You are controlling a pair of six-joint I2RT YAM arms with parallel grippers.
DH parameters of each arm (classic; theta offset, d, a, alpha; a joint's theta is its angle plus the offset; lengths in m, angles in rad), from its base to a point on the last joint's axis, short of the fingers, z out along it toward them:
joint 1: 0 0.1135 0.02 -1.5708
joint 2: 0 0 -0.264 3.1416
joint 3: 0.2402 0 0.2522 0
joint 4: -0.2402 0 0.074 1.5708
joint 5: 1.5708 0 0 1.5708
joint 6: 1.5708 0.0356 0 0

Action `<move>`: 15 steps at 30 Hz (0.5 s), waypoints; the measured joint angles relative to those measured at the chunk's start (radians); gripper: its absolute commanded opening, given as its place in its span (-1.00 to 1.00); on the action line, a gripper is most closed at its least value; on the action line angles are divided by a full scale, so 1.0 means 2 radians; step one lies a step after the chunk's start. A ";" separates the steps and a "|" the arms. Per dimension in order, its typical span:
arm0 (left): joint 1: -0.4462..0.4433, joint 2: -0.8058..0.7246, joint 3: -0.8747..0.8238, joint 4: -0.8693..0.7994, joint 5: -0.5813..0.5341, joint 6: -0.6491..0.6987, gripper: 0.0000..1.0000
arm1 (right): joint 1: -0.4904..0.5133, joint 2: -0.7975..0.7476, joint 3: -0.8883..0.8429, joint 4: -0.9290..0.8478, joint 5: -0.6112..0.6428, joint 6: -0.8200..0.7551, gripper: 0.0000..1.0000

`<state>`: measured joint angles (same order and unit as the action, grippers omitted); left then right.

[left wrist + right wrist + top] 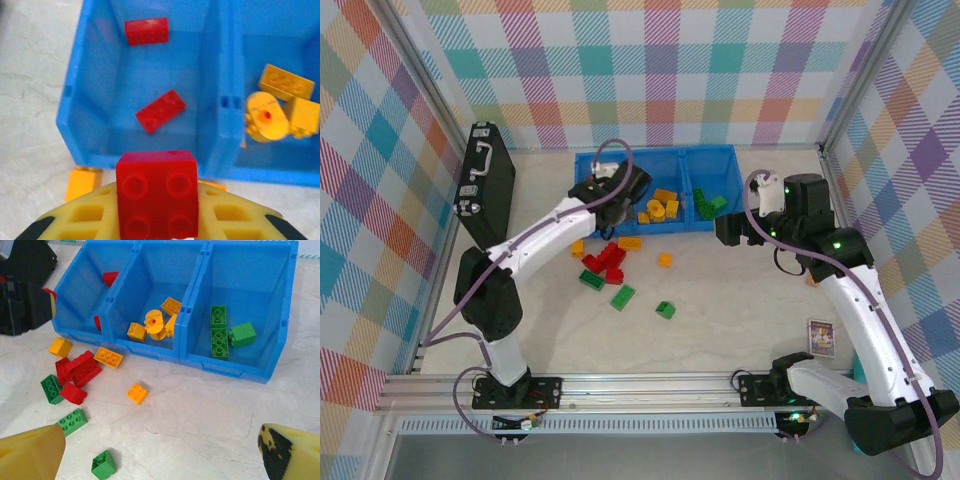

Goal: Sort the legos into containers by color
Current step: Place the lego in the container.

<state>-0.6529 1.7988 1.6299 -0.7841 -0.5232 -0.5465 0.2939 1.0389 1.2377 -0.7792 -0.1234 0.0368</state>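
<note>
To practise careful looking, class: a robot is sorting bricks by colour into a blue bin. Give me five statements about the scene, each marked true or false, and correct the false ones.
1. The left claw holds a red brick. True.
2. The right claw grips a green brick. False: it is open and empty.
3. The bin's right compartment holds green bricks. True.
4. The middle compartment holds red bricks. False: yellow bricks lie there.
5. Every brick is in the bin. False: loose bricks lie on the table in front of it.
</note>
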 measured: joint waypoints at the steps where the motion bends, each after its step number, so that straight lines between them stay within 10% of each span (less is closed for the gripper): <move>1: 0.011 0.009 0.005 0.001 0.005 0.006 -0.41 | 0.000 0.000 0.000 0.000 0.000 0.000 0.98; 15: 0.105 0.242 0.217 0.027 0.087 0.048 -0.40 | 0.000 0.008 0.001 -0.008 0.000 0.002 0.98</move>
<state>-0.4438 2.2822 2.0640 -0.7303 -0.3500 -0.4503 0.2939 1.0542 1.2396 -0.7944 -0.1234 0.0406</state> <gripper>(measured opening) 0.307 0.988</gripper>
